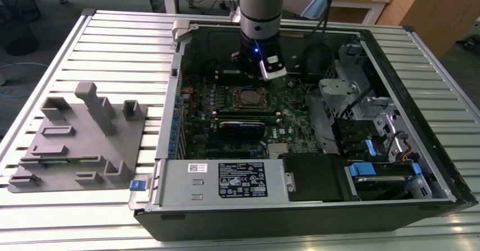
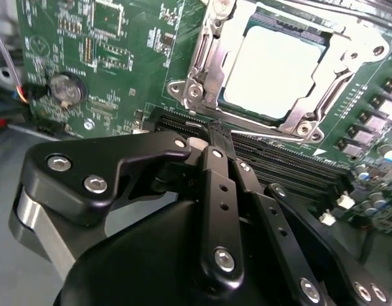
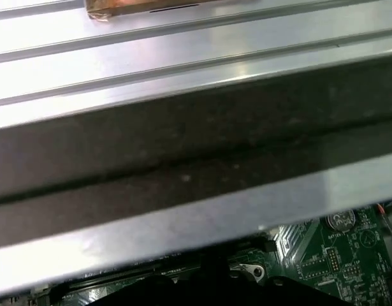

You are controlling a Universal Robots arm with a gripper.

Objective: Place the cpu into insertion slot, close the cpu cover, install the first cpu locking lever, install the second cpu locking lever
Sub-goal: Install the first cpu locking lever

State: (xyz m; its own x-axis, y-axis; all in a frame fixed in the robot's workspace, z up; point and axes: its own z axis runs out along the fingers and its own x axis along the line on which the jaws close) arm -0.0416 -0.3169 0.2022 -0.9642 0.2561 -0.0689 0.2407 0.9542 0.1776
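The cpu [image 2: 272,67], a pale silver square, lies flat in the insertion slot [image 1: 248,97] on the green board. The cpu cover [image 2: 202,60], a silvery frame, lies down around it, and the chip shows through its window. A thin metal lever [image 2: 266,132] runs along the frame's edge nearest my gripper. My gripper [image 2: 220,137] hovers just beside the socket, over the long black slots, shut with nothing between its black fingers [image 2: 211,172]. In the exterior view the gripper [image 1: 257,72] hangs inside the open case, just behind the socket.
A grey power-supply box [image 1: 225,178] fills the case's front. Drive cages and cables [image 1: 375,150] crowd the exterior view's right. A grey fixture block [image 1: 75,138] stands on the slatted table at the left. The dark case wall [image 3: 183,159] is close to the wrist.
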